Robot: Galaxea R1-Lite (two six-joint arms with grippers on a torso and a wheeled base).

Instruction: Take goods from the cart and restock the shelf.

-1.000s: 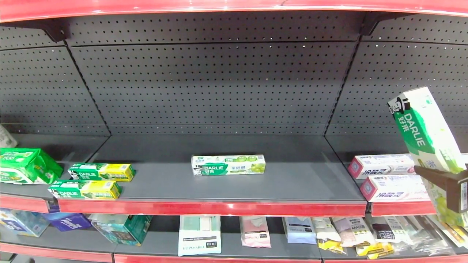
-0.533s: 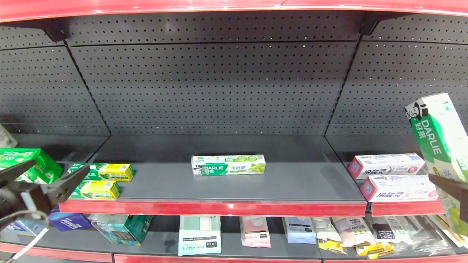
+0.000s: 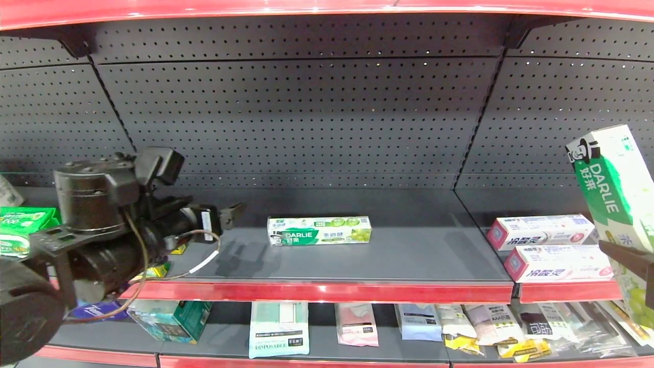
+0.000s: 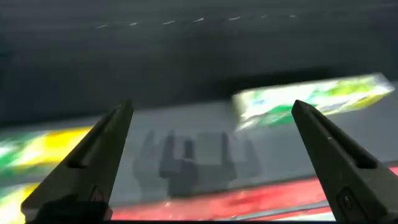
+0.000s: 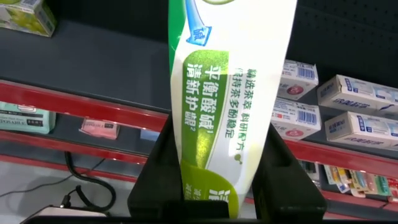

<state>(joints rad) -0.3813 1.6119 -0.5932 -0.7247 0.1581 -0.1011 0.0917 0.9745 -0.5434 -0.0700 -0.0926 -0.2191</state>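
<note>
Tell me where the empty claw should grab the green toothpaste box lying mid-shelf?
Probably around its middle, from above, one finger on the front face and one behind. The toothpaste box lies flat, long side facing out, with open room overhead; the open left gripper looks wide enough for its narrow width.

Two green-and-white cardboard toothpaste boxes [image 3: 319, 230] are counted: one lies flat on the dark grey metal shelf [image 3: 409, 255], and one upright box [image 3: 605, 174] is seen at the right edge. Of the white-and-pink cardboard toothpaste boxes [image 3: 541, 230], two are counted in the head view and four in the right wrist view. Two blurred green-and-yellow boxes [image 4: 43, 146] are made out. One green soft pack [image 3: 23, 225] is counted. On the lower shelf [image 3: 322, 350], one teal box [image 3: 171, 317], one purple pack [image 3: 94, 309], one white-and-green pouch [image 3: 278, 327], one pink pouch [image 3: 356, 323] and one pale blue pouch [image 3: 418, 321] are counted; the crowded packets [image 3: 511, 327] beside them cannot be counted.
</note>
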